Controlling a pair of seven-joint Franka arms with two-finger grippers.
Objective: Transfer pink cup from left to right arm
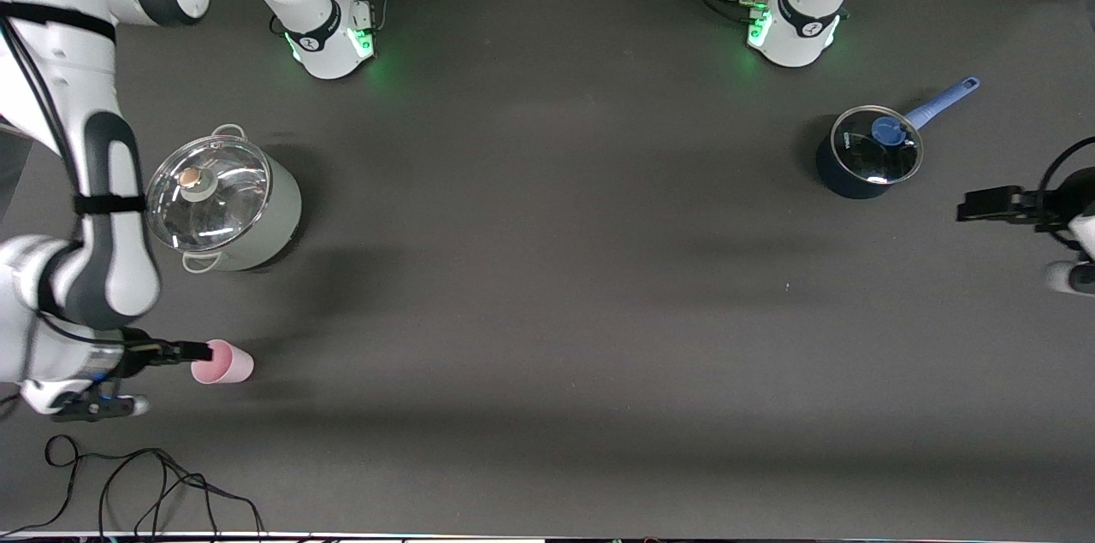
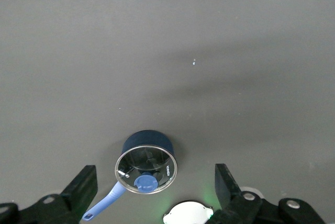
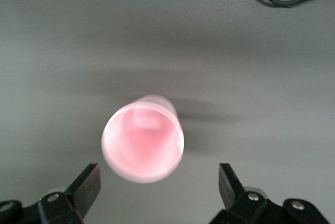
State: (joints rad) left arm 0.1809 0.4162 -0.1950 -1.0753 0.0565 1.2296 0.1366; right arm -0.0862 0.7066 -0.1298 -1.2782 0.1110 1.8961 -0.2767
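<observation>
Pink cup [image 1: 224,364]: low in front view, toward right arm's end of table, mouth facing right gripper [image 1: 204,351]; possibly tipped, blur prevents certainty. Right gripper: 2 fingers spread wide, no contact with cup. Left gripper [image 1: 975,206]: claw spread, empty, moving near blue saucepan [image 1: 866,153]. Step judged: handover complete, cup let go. Next: straight withdrawal without nudging cup.

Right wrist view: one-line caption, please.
Open right gripper above the pink cup, blurred and unheld, over the dark table.

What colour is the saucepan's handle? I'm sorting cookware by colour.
Light blue; the saucepan handle shows best in the front view.
</observation>
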